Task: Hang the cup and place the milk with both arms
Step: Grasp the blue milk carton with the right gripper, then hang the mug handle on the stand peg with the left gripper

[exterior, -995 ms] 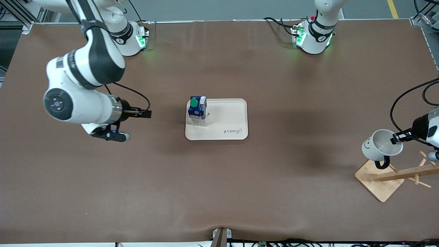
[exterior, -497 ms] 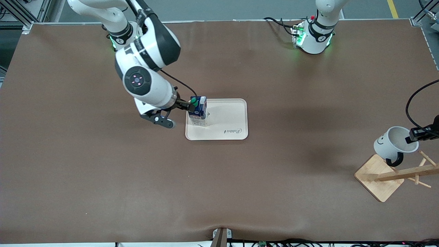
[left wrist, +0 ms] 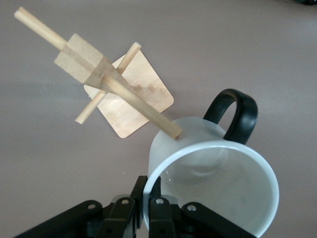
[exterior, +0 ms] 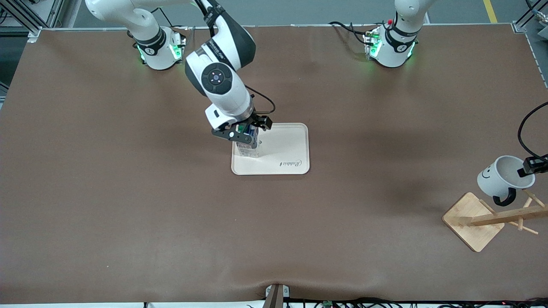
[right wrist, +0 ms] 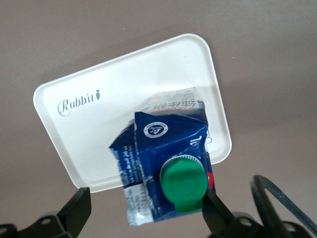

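Milk (exterior: 247,145) stands on the white tray (exterior: 282,149) mid-bench, the right gripper (exterior: 246,128) over it, jaws spread either side. Left gripper (left wrist: 148,218) pinches the cup (exterior: 503,176) rim above the wooden rack (exterior: 488,218) near the bench's left-arm edge.

The milk (exterior: 248,143), a dark blue carton with a green round cap, is stood upright between the spread fingers of the right claw (exterior: 245,131). The cup (exterior: 501,177), a white mug with a black handle and a smiley face, is held tilted by its rim in the closed left claw (left wrist: 147,214).
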Controlling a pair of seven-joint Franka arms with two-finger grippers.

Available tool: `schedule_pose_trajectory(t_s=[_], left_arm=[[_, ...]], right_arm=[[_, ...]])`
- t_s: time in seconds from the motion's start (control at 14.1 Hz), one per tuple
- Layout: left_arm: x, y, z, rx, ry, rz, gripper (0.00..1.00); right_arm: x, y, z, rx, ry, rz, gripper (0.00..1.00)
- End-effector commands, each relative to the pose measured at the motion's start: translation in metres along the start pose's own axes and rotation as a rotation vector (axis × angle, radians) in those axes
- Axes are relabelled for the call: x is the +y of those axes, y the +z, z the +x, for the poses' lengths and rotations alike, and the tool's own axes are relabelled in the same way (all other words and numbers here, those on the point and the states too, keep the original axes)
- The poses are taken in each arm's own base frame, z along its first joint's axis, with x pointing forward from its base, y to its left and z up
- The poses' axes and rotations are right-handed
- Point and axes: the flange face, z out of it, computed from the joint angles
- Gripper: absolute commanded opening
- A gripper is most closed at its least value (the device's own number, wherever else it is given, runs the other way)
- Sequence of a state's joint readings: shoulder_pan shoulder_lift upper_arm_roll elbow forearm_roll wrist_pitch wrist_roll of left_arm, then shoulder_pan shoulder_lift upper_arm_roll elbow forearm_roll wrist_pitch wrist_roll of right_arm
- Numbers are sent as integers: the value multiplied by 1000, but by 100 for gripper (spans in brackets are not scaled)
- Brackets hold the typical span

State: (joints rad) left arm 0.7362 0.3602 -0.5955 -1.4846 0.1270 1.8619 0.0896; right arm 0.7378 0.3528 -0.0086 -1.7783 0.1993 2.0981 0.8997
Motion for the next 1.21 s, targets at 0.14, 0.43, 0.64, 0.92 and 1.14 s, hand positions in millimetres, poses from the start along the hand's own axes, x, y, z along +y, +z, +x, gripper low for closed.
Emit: schedule_pose_trajectory(t_s=[0.14,0.43,0.64,0.92,1.14], left_arm=[[-34,-15,-11,13,41,-3,0],[-41,-16,-12,16,43,-11,0],[-65,-12,-17,23,50,-38,0],[-79,-2,-18,20,46,-60,0],[-80,6,-15,23,38,-65,0]], right_arm=[[12,10,-1,94,-53,-83,100],[10,-7,6,108,-44,-64,100],[7,-33,16,101,-41,-69,100],[0,-30,7,98,-35,-74,100],[2,-15,2,105,-3,-95,100]])
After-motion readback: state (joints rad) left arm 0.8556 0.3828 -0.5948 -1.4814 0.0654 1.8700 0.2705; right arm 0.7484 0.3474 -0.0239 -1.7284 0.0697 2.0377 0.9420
